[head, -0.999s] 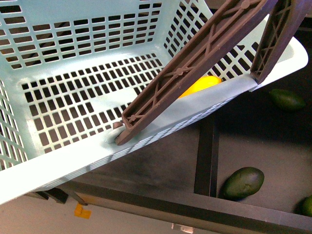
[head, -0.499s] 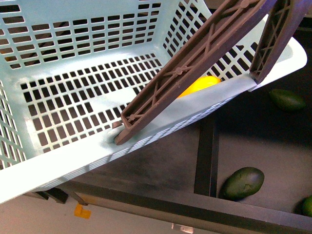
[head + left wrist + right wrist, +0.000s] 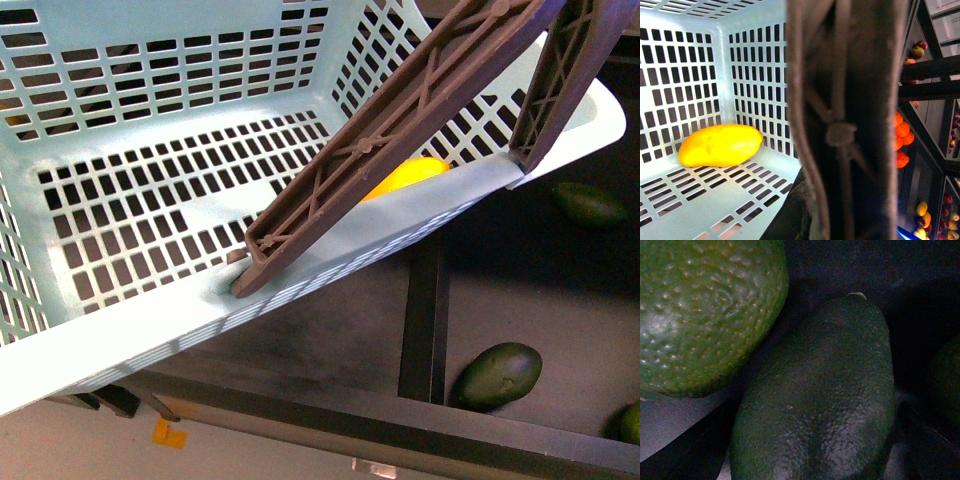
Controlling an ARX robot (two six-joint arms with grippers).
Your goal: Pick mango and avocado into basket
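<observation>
- Dark shelf bays (image 3: 330,350) sit under and to the right of the basket (image 3: 150,330) in the front view; neither arm shows there
- mango (image 3: 720,145) lies on its side on the basket floor against a slotted wall; in the front view the brown handle (image 3: 400,130) half hides it; that half of the task reads as done
- avocado (image 3: 820,390) fills the right wrist view, very near the lens; it is dull and pebbled, and a paler green dimpled fruit (image 3: 700,315) is just beside it, maybe touching
- long axis runs away from the lens, stem nub at the far end; so the fruit lies straight ahead of the right claw, lengthwise to its approach
- right claw: dark wedges at two corners of that view could be fingers either side of the fruit; cannot tell how wide it is or whether it has contact
- left claw: view is blocked by the blurred handle close up; cannot tell if it holds the handle or how open it is
- judgement: right arm is plainly the nearer one for the avocado; grip across the short width
- two loose avocados (image 3: 500,372) (image 3: 590,203) lie in the bays right of the basket; cannot tell which is the close-up one
</observation>
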